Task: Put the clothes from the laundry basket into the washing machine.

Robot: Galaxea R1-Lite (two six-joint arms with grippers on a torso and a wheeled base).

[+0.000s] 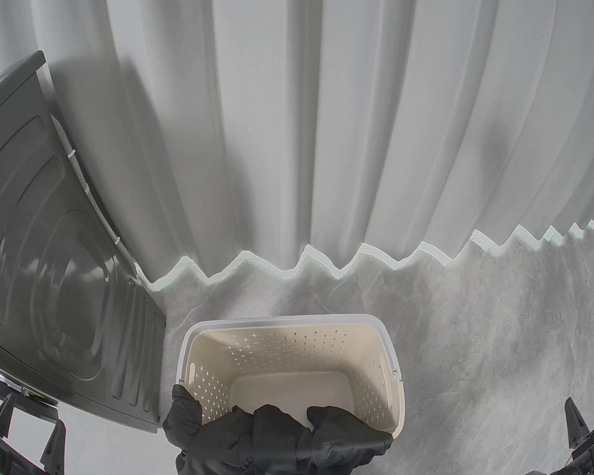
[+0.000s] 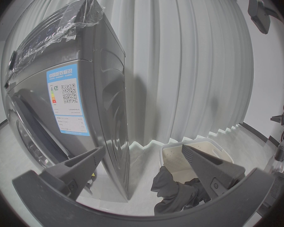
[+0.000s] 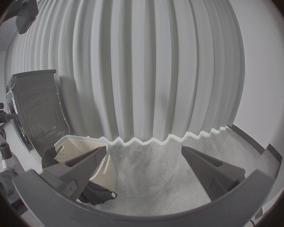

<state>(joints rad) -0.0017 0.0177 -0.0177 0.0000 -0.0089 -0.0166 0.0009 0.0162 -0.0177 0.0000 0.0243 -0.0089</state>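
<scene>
- Laundry basket (image 1: 285, 320): a cream, perforated tub standing on the grey floor (image 1: 508, 338) in front of the white curtain (image 1: 350, 133). It sits just beside the side panel of the washing machine (image 1: 53, 285).
- Clothes (image 1: 277, 438): a dark garment bunched over the basket's near rim. Part lies inside; in the right wrist view the rest (image 3: 94, 193) hangs down the outer wall to the floor. The visible part of the basket bottom is bare.
- Left gripper (image 1: 28, 430): held low, near the washing machine and apart from the basket. Its jaws are spread wide with nothing between them, as its own wrist view confirms (image 2: 142, 148).
- Right gripper (image 1: 591, 407): held low on the opposite side, well apart from the basket. It is likewise spread wide and empty (image 3: 142, 148).
- Step in hand: judged to be the approach before the first pick. The garment is ungrasped and nothing has reached the machine.
- Washing machine front (image 2: 31, 136): the round door faces away from the basket. Whether it is ajar or latched cannot be told here.
- Next move: one gripper probably needs to come down over the thick fold at the rim and close on enough cloth to hold. It should then lift until the trailing part clears the rim.
- Carry: the load must pass around the machine's corner to the door, which has to be open first.
</scene>
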